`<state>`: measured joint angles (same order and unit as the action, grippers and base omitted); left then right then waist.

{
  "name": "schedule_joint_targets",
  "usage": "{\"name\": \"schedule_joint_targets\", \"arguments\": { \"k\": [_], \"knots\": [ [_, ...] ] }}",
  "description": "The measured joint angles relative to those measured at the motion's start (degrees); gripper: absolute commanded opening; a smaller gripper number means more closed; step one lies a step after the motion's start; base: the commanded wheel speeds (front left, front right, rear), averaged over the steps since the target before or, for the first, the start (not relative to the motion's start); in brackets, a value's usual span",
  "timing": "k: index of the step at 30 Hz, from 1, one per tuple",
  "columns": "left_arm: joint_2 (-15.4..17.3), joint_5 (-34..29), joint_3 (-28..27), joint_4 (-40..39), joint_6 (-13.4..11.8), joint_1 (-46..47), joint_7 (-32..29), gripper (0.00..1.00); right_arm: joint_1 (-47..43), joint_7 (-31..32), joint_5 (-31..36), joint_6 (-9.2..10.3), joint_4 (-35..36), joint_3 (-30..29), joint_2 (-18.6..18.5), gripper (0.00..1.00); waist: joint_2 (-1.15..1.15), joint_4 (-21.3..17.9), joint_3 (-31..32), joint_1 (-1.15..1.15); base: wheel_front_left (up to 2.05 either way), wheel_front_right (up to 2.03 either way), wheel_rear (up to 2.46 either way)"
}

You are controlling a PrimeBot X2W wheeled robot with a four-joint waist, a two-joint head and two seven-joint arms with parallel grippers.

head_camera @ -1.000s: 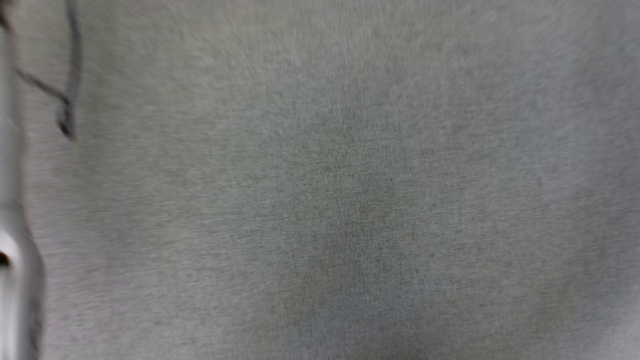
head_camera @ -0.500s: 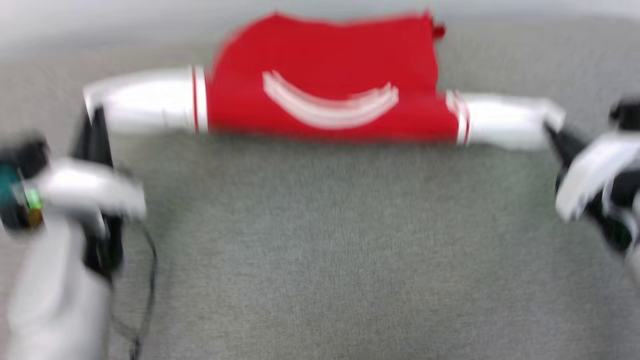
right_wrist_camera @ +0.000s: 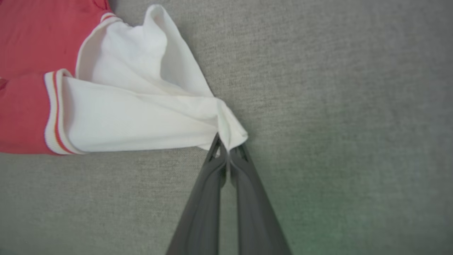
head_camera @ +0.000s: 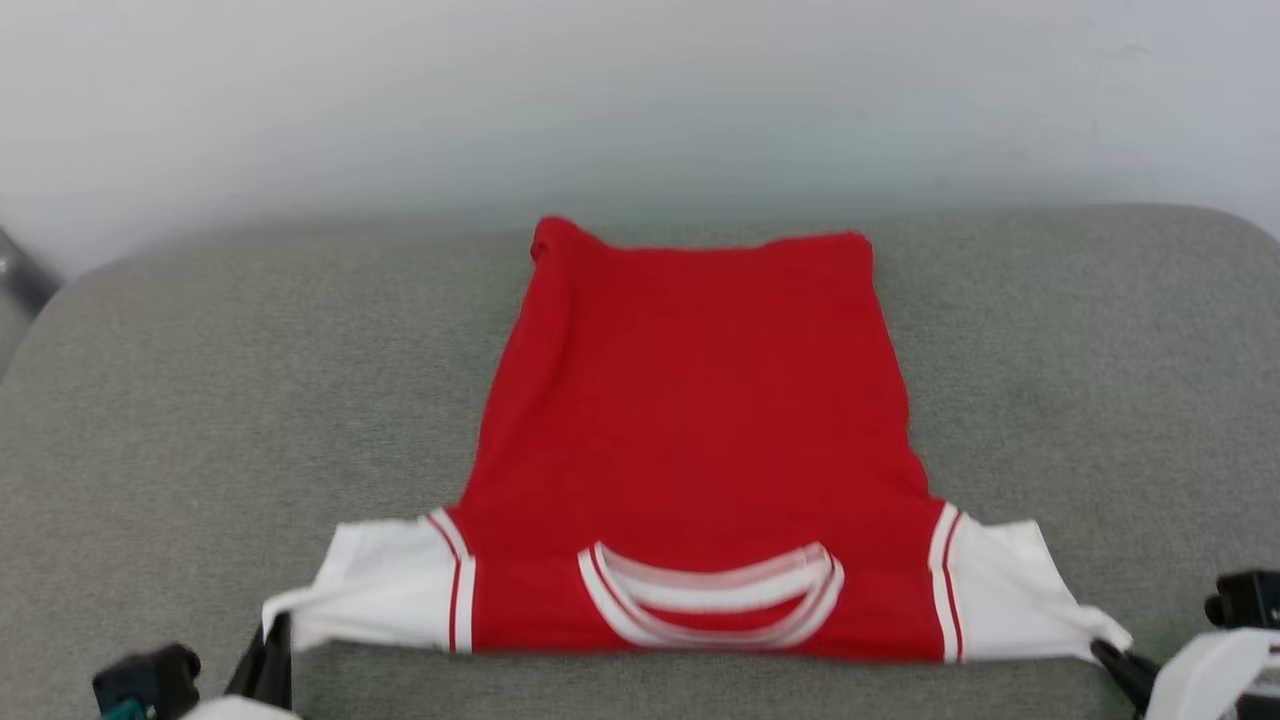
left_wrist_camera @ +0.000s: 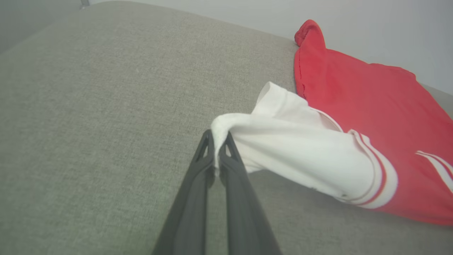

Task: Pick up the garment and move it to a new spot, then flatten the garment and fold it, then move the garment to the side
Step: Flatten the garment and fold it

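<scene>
The garment [head_camera: 690, 420], a red jersey with white sleeves and striped collar, lies spread on the grey cushion [head_camera: 200, 400], collar toward me, hem at the far edge. My left gripper [head_camera: 272, 640] is shut on the tip of the left white sleeve [left_wrist_camera: 283, 141], pinched between the dark fingers [left_wrist_camera: 198, 184]. At the lower right, my right gripper [head_camera: 1108, 655] is shut on the tip of the right white sleeve [right_wrist_camera: 141, 113]. Both sleeves are pulled taut outward. The plain red side faces up; no letters show.
The grey cushion extends wide on both sides of the garment, with rounded far corners [head_camera: 1200, 240]. A pale wall [head_camera: 640, 100] rises right behind its far edge. A metal part [head_camera: 15, 270] shows at the far left.
The head view has swung from bare grey fabric up to the garment and wall. The garment now lies stretched out lengthwise with both sleeves held.
</scene>
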<state>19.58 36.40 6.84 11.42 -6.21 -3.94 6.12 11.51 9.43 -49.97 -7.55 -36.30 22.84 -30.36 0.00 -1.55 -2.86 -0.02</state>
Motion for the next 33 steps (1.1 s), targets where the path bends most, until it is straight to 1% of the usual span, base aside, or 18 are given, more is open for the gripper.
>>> {"name": "schedule_joint_targets", "arguments": {
  "k": [2, 5, 6, 7, 8, 11, 14, 16, 17, 19, 21, 24, 29, 33],
  "knots": [
    [0.2, 0.1, 0.1, -1.5, -0.9, -3.3, -1.3, 0.00, -4.0, 1.8, 0.8, -0.01, 1.6, -2.9, 0.2, 0.00, 0.00, 0.6, 0.8, 0.00, 0.00, 0.00, 0.00],
    [0.1, 0.3, 0.6, -2.9, -1.5, -6.5, -2.4, 0.00, -9.0, 5.1, 2.9, -0.01, 4.7, -7.3, 1.3, 0.00, 0.00, 1.5, 1.3, 0.00, 0.00, 0.00, 0.00],
    [-0.2, 0.3, 0.8, -3.3, -1.6, -7.1, -2.5, 0.00, -10.5, 6.1, 3.5, -0.01, 5.8, -8.9, 1.9, 0.25, 0.00, 1.7, 1.3, 0.00, 0.00, 0.00, 0.00],
    [-0.4, 0.3, 1.2, -3.6, -1.9, -7.6, -2.5, 0.00, -11.8, 6.9, 4.6, -0.01, 7.0, -10.7, 2.4, 0.61, 0.00, 1.9, 1.3, 0.00, 0.00, 0.00, 0.00],
    [-0.6, 0.2, 1.6, -3.8, -1.9, -7.8, -2.5, 0.00, -13.0, 7.5, 6.4, -0.03, 8.2, -12.2, 3.0, 1.00, 0.00, 2.1, 1.2, 0.00, 0.00, 0.00, 0.00],
    [-1.1, -0.5, 2.5, -4.8, -2.4, -8.1, -2.4, 0.00, -16.4, 9.3, 9.7, 0.00, 13.5, -17.2, 5.6, 1.00, 0.00, 2.8, 0.7, 0.01, 0.00, 0.00, 0.00],
    [-1.6, -1.0, 3.3, -5.9, -2.7, -7.9, -2.4, 0.00, -17.0, 10.9, 14.0, 0.02, 19.2, -23.4, 8.2, 1.00, 0.00, 3.4, -0.1, 0.01, 0.00, 0.00, 0.00],
    [-1.5, -1.7, 3.5, -6.5, -3.1, -7.2, -2.4, 0.00, -14.2, 10.6, 17.9, 0.04, 22.4, -29.1, 9.8, 1.00, 0.00, 3.7, -0.8, 0.02, 0.00, 0.00, 0.00],
    [-1.6, -1.9, 3.6, -6.9, -3.2, -6.7, -2.2, 0.00, -11.7, 10.8, 18.8, 0.07, 23.7, -31.4, 11.0, 1.00, 0.00, 3.9, -1.3, 0.02, 0.00, 0.00, 0.00],
    [-1.6, -2.5, 4.0, -7.8, -3.4, -5.2, -2.0, 0.00, -6.4, 11.4, 22.0, 0.05, 24.8, -34.1, 13.4, 1.00, 0.00, 4.2, -2.4, 0.02, 0.00, 0.00, 0.00],
    [-1.8, -3.0, 4.5, -8.5, -3.4, -3.6, -1.8, 0.00, -0.7, 12.6, 23.7, 0.05, 24.0, -35.6, 14.8, 1.00, 0.00, 4.7, -3.8, 0.03, 0.00, 0.00, 0.00],
    [-2.4, -4.0, 5.8, -9.8, -3.3, -0.6, -1.4, 0.00, 9.2, 14.7, 24.5, 0.05, 19.7, -37.0, 14.9, 1.00, 0.00, 5.7, -6.3, 0.03, 0.00, 0.00, 0.00],
    [-4.0, -4.9, 7.9, -10.8, -2.3, 4.6, -1.2, 0.00, 24.2, 22.0, 26.5, 0.04, 10.0, -37.4, 13.0, 1.00, 0.00, 8.5, -10.7, 0.04, 0.00, 0.00, 0.00],
    [-5.5, -5.5, 9.9, -10.4, -0.7, 8.6, -0.2, 0.00, 34.6, 29.6, 30.7, 0.05, 3.6, -38.5, 10.7, 1.00, 0.00, 11.4, -14.4, 0.04, 0.00, 0.00, 0.00]
  ]
}}
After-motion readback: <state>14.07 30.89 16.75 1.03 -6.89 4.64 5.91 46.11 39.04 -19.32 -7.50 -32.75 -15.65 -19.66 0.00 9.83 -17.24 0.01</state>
